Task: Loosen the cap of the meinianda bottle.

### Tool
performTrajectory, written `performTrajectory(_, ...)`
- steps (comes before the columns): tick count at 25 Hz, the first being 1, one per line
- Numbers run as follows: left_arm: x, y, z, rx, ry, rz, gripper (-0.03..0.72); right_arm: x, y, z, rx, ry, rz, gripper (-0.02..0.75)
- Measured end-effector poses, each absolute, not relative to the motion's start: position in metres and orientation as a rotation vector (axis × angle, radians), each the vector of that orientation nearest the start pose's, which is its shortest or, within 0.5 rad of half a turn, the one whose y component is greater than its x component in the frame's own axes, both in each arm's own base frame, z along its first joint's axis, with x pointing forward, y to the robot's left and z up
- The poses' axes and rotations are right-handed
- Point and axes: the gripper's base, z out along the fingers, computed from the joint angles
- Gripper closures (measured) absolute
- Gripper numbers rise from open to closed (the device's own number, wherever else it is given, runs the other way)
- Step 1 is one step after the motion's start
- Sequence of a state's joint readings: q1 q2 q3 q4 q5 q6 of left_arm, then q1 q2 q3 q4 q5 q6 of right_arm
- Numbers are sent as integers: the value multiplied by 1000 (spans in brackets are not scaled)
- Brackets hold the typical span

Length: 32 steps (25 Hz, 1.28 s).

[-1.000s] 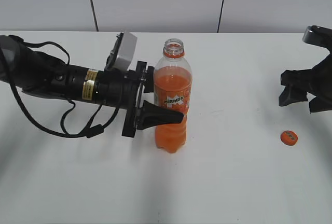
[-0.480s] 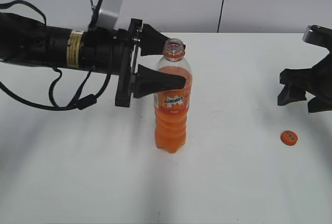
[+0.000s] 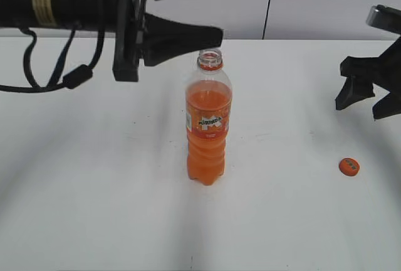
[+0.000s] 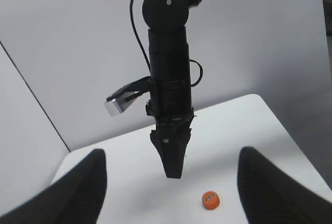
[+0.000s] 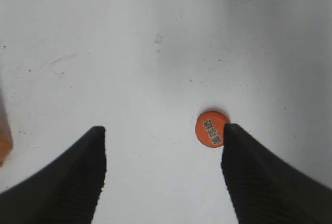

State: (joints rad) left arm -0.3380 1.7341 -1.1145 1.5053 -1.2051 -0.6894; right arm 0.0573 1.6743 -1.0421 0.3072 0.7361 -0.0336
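The meinianda bottle [image 3: 208, 130] stands upright in the middle of the white table, its neck open with no cap on it. The orange cap [image 3: 349, 166] lies flat on the table to the right; it also shows in the left wrist view [image 4: 210, 200] and in the right wrist view [image 5: 211, 128]. My left gripper [image 3: 213, 7] is open and empty, raised above and left of the bottle's neck. My right gripper [image 3: 369, 98] is open and empty, hovering above the table behind the cap.
The white table [image 3: 94, 208] ends at a grey panelled wall [image 3: 313, 1] behind. The right arm [image 4: 170, 79] hangs down in the left wrist view.
My left gripper has risen up from beside the bottle's body and clear of it. The right gripper has barely moved. The bottle and cap stay put.
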Motion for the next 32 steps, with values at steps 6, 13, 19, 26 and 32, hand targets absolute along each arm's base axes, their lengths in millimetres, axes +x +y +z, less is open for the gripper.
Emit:
performTrajectory(6, 287, -180, 327, 1241, 1225, -750, 209, 322, 39, 236, 122, 2803, 373, 220)
performTrajectory(13, 319, -125, 344, 647, 1689, -142, 179, 308, 40, 265, 87, 2787, 394, 220)
performTrajectory(19, 323, -65, 324, 136, 2034, 347, 167, 295, 40, 283, 67, 2768, 402, 220)
performTrajectory(26, 309, -71, 312, 67, 2356, 185, 167, 285, 39, 296, 48, 2757, 405, 220)
performTrajectory(32, 317, -62, 300, 39, 2664, 144, 167, 273, 36, 298, -3, 2849, 352, 220)
